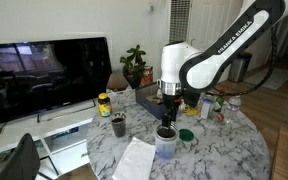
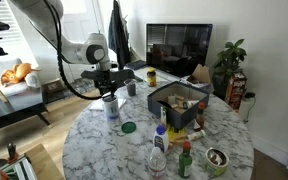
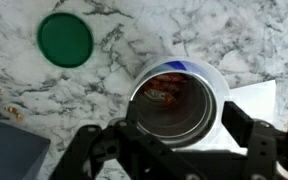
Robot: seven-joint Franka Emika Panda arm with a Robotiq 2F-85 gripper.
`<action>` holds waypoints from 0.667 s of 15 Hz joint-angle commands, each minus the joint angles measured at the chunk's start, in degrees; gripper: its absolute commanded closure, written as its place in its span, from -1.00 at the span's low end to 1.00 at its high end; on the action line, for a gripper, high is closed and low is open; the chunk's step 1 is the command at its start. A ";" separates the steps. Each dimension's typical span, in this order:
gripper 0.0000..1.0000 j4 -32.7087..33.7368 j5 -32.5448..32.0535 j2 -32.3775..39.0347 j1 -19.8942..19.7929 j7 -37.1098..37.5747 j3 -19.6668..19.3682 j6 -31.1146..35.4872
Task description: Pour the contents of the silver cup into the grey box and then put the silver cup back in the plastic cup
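The silver cup (image 3: 180, 108) sits inside the whitish plastic cup (image 3: 217, 86) on the marble table, with reddish bits in its dark inside. My gripper (image 3: 184, 125) is open right above it, one finger on each side of the cups and not touching them. Both exterior views show the gripper (image 1: 168, 108) (image 2: 110, 88) hanging just over the nested cups (image 1: 166, 140) (image 2: 112, 106). The grey box (image 2: 180, 96) stands on the table beyond the cups, with items in it; in an exterior view (image 1: 147, 98) it is partly hidden behind the arm.
A green lid (image 3: 64, 40) (image 1: 187, 134) (image 2: 128, 127) lies near the cups. A small dark grey cup (image 1: 118, 125), a white cloth (image 1: 136, 158), a clear water bottle (image 2: 159, 155) and several small bottles share the table. A TV (image 1: 44, 75) stands behind.
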 commanded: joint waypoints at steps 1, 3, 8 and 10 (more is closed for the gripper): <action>-0.60 0.32 -1.87 1.90 0.43 -0.79 -1.41 2.86; -0.50 0.72 -2.10 2.57 0.51 -0.82 -1.72 3.47; -0.19 0.86 -2.79 3.43 0.47 -0.55 -2.59 4.96; -0.04 0.85 -3.12 3.54 0.52 -0.54 -2.86 5.82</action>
